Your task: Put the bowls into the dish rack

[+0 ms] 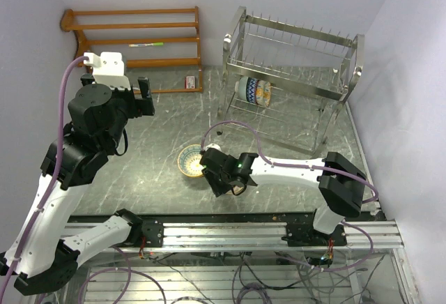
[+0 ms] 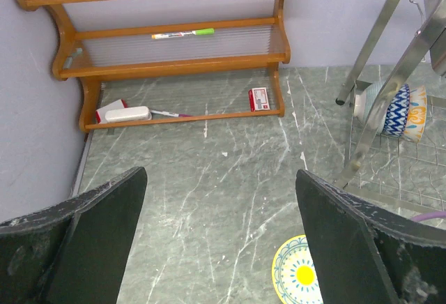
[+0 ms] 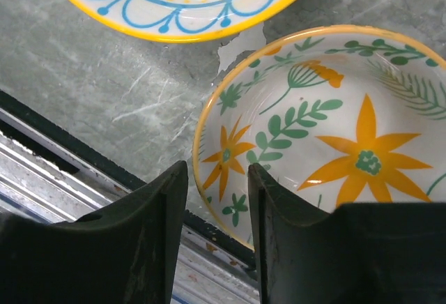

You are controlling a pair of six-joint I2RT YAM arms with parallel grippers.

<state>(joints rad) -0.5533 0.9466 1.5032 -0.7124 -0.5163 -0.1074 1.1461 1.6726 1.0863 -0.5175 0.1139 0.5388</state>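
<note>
I have the right end effector (image 3: pixel 217 173) down at the near edge of the desk (image 1: pixel 157 133), one finger inside the orange-flower bowl (image 3: pixel 348 143) and one outside, so its rim runs through the narrow gap between them. That straddle makes sense: the bowl lies flat and open side up, so its wall is the only part thin enough to pinch. I cannot tell from the wrist view whether the fingers are already biting on the rim or just bracketing it. The yellow-and-blue bowl (image 1: pixel 189 161) sits just beside it, farther from the edge, and seems not to touch it. A third, blue-zigzag bowl (image 1: pixel 254 91) stands on edge on the lower tier of the dish rack (image 1: pixel 357 56), leaning among the wires. My left end effector (image 2: pixel 221 178) hangs high with its fingers wide apart and nothing between them, parked clear of the right arm's reach.
</note>
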